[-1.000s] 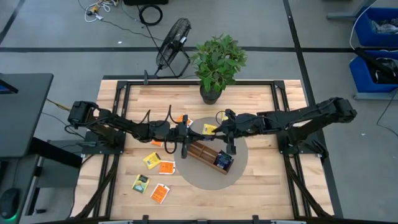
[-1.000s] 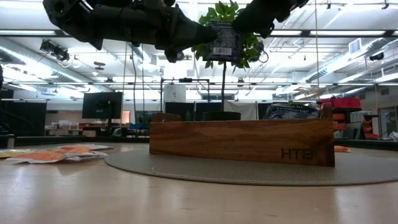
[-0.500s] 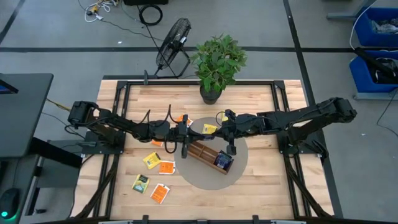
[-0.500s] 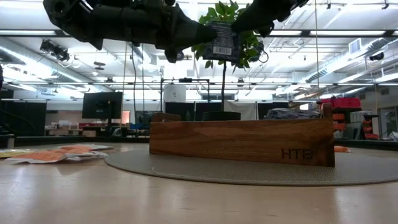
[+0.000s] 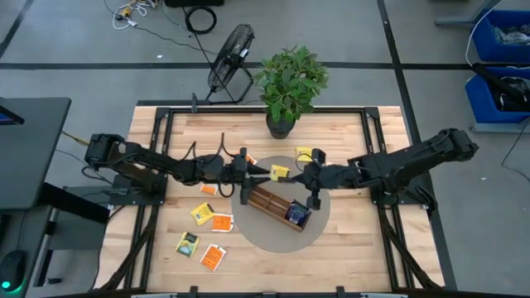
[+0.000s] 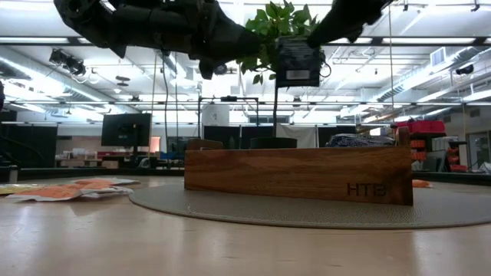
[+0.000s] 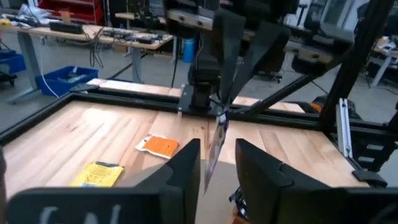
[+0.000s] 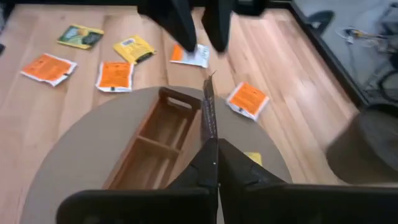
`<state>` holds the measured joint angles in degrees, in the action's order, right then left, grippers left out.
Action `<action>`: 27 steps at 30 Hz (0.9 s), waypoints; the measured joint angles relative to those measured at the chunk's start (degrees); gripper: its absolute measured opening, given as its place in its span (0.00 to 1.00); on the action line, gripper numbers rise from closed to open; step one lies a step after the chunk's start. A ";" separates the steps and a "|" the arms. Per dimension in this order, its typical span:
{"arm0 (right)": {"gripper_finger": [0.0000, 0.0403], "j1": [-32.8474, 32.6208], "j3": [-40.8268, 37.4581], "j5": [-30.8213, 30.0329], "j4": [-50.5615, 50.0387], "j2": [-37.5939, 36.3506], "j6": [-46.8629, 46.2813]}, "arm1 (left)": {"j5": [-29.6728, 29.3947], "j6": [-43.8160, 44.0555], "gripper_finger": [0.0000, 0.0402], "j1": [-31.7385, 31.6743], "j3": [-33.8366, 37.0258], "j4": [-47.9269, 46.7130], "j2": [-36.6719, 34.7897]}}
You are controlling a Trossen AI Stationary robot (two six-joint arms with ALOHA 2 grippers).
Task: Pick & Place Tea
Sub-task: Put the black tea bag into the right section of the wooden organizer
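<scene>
Above wooden tray [image 6: 298, 173], right pincer [image 8: 209, 158] pinches sachet [image 8: 208, 112] vertically edge-on.

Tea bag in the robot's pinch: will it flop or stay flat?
Probably fairly stiff: the tea bag stands straight, edge-on, from the right tool. Likely light: pinched at one edge, it doesn't droop.

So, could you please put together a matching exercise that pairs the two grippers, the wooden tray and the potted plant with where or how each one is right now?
Things:
1. left gripper
2. right gripper
3. wooden tray
4. potted plant

Places or states:
A. at the table's edge
B. shut on a tea sachet
C. on the round mat
D. open, one finger on each side of the sachet

Pairs: 1-D, 2-B, 3-C, 4-A
</scene>
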<state>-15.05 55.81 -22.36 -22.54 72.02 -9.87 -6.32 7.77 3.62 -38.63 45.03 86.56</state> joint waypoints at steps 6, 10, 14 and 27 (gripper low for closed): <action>0.00 -5.70 0.00 -9.11 -4.70 -1.98 -6.72 | -0.29 0.80 0.32 -0.43 7.53 8.12 -5.51; 0.00 -9.51 0.00 -12.78 -4.94 -2.35 -9.80 | -0.48 2.15 0.33 -0.44 14.64 12.94 -11.46; 0.00 -12.46 -0.14 -16.56 -6.43 -2.35 -14.92 | -0.46 3.93 0.32 -0.39 20.25 13.43 -18.55; 0.00 -19.13 -7.07 -22.87 -2.44 -2.33 -33.40 | -0.47 1.76 0.32 -0.40 29.69 13.04 -33.08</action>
<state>-34.17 48.74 -45.23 -24.98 69.69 -43.27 -6.79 9.53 3.22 -8.95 58.08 53.47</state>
